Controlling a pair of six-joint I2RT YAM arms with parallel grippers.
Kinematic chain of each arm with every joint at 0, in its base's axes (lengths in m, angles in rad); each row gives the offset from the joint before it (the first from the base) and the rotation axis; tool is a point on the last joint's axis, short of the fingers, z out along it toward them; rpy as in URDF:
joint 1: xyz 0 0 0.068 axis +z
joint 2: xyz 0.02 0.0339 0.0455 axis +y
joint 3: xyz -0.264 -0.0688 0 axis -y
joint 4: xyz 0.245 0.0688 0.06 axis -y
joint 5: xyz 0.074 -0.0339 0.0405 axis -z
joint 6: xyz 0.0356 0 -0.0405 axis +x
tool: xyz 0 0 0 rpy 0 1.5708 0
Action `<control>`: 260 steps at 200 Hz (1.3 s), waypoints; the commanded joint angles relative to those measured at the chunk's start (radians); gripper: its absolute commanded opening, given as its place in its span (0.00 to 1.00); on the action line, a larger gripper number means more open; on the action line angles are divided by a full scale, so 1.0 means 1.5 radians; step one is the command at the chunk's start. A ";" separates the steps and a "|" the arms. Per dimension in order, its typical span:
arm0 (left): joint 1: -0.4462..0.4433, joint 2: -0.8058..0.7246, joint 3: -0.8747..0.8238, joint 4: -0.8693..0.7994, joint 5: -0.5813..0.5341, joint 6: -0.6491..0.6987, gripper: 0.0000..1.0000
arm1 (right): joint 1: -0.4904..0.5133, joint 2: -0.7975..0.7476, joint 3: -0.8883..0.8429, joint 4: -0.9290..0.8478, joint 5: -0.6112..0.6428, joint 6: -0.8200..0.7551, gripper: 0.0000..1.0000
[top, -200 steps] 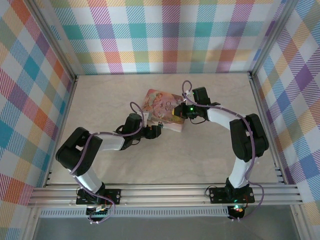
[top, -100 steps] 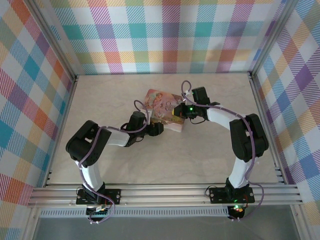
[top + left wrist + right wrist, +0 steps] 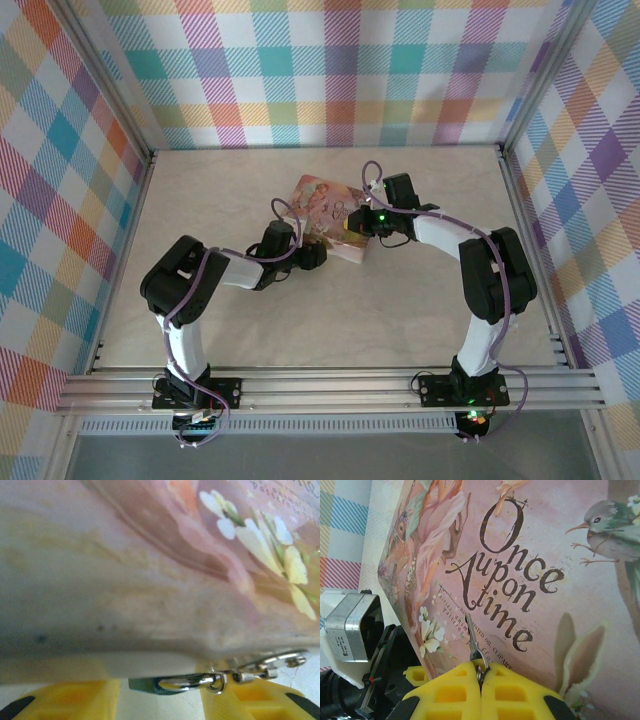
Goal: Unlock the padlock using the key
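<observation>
Overhead from behind; wrists close (sharing tin box (image 3: 320, 205))

Pale marbled tabletop (image 3: 200, 200) - a pink storybook-style tin box (image 3: 320, 205) sits flat on it, around the middle toward the back, turned at an angle.

I see my two arms from above: the left arm (image 3: 182, 345) and right arm (image 3: 478, 345) each have white tube links, bulky black joint housings and black bases; loose purple cables (image 3: 372, 163) loop along both; small green lights (image 3: 381, 216) glow; up close, blocky yellow fingers (image 3: 450, 695) carry square recesses.
</observation>
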 commanded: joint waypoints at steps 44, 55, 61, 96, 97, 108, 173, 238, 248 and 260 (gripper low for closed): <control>-0.021 -0.001 0.033 0.019 0.002 0.013 0.43 | 0.010 0.030 -0.010 -0.067 0.018 -0.009 0.00; -0.023 -0.006 0.033 0.015 -0.002 0.016 0.43 | 0.010 0.030 -0.010 -0.067 0.017 -0.009 0.00; -0.024 -0.010 0.033 0.013 -0.004 0.019 0.43 | 0.011 0.030 -0.010 -0.067 0.017 -0.009 0.00; -0.027 -0.022 0.034 0.007 -0.009 0.022 0.43 | 0.011 0.030 -0.010 -0.065 0.017 -0.009 0.00; -0.027 -0.022 0.034 0.007 -0.009 0.022 0.43 | 0.011 0.030 -0.010 -0.066 0.017 -0.009 0.00; -0.028 -0.022 0.036 0.005 -0.011 0.023 0.42 | 0.012 0.030 -0.011 -0.066 0.017 -0.009 0.00; -0.029 -0.022 0.042 0.000 -0.031 0.017 0.30 | 0.012 0.027 -0.011 -0.065 0.017 -0.007 0.00; -0.032 -0.049 0.034 -0.023 -0.032 -0.015 0.24 | 0.012 -0.042 -0.014 -0.047 0.061 -0.047 0.00; -0.033 -0.057 0.038 -0.040 -0.025 -0.029 0.24 | 0.013 -0.066 -0.021 -0.043 0.075 -0.060 0.00; -0.033 -0.067 0.040 -0.058 -0.017 -0.039 0.24 | 0.013 -0.097 -0.038 -0.033 0.087 -0.075 0.00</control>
